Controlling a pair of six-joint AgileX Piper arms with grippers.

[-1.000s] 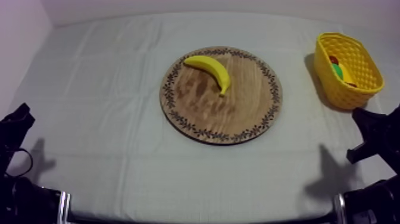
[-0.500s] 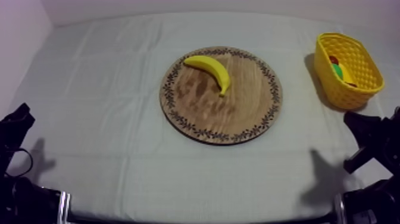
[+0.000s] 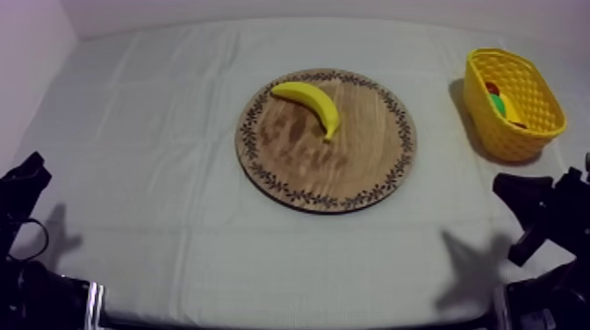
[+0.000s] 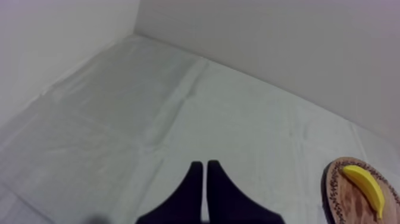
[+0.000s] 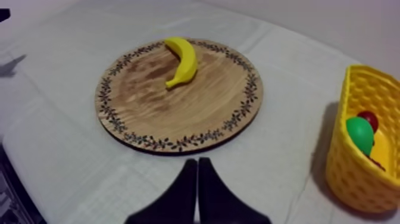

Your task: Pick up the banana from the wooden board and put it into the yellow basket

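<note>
A yellow banana [image 3: 309, 103] lies on the upper half of the round wooden board [image 3: 360, 171] in the middle of the table. The yellow basket [image 3: 514, 102] stands at the far right and holds a small red fruit [image 5: 369, 120] and a green fruit [image 5: 360, 134]. My right gripper [image 3: 507, 183] hovers low at the right edge, just below the basket, fingers together in a narrow wedge [image 5: 197, 168] short of the board's near rim. My left gripper [image 3: 33, 164] rests at the lower left, shut [image 4: 203, 168], far from the banana [image 4: 365, 186].
Grey-white cloth covers the table, with wide bare stretches left of the board and along the front edge. A pale wall runs along the back and the left side.
My right gripper has slid leftward and slightly down, away from the basket's foot toward the board. Its shadow moved with it. The left arm, banana and basket have stayed put.
</note>
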